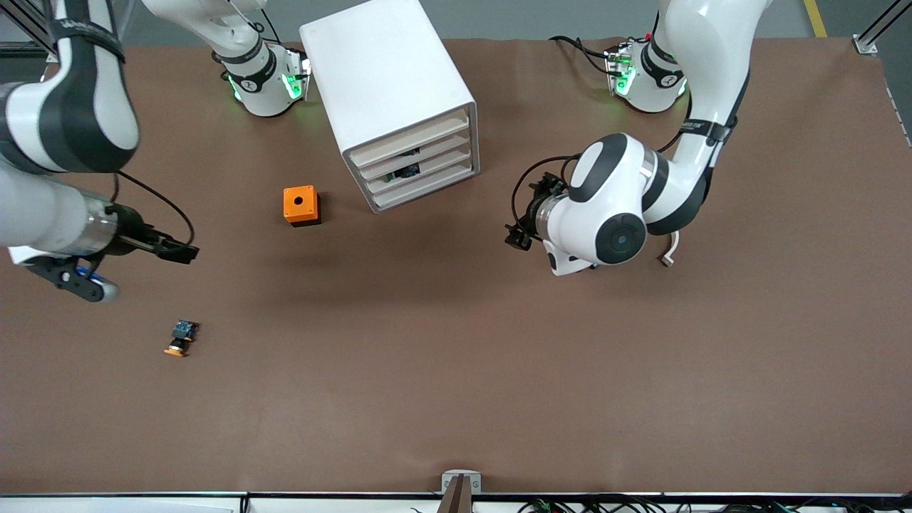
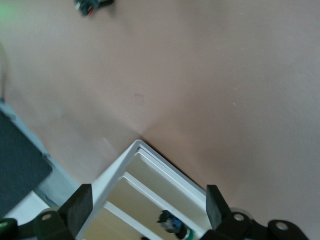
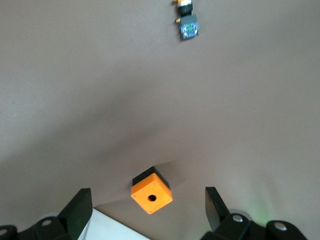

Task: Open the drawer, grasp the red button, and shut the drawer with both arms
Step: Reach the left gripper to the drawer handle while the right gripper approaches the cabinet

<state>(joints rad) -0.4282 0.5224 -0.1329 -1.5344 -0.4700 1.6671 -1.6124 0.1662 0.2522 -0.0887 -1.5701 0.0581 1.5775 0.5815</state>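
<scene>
The white cabinet (image 1: 388, 85) stands toward the robots' bases, with all of its drawers (image 1: 420, 167) pushed in. Through one drawer front (image 2: 150, 175) a small black part with a blue end (image 2: 172, 223) shows. Its cap is hidden, so I cannot tell whether it is the button. My left gripper (image 1: 524, 214) hangs open in front of the drawers, apart from them, and its wrist view frames the drawer fronts between the fingers (image 2: 148, 200). My right gripper (image 1: 182, 251) is open and empty (image 3: 147, 197) above the table at the right arm's end.
An orange box with a hole (image 1: 301, 205) (image 3: 151, 190) sits beside the cabinet toward the right arm's end. An orange-capped button (image 1: 182, 337) (image 3: 187, 22) lies nearer the front camera. A curved white piece (image 1: 670, 253) lies by the left arm.
</scene>
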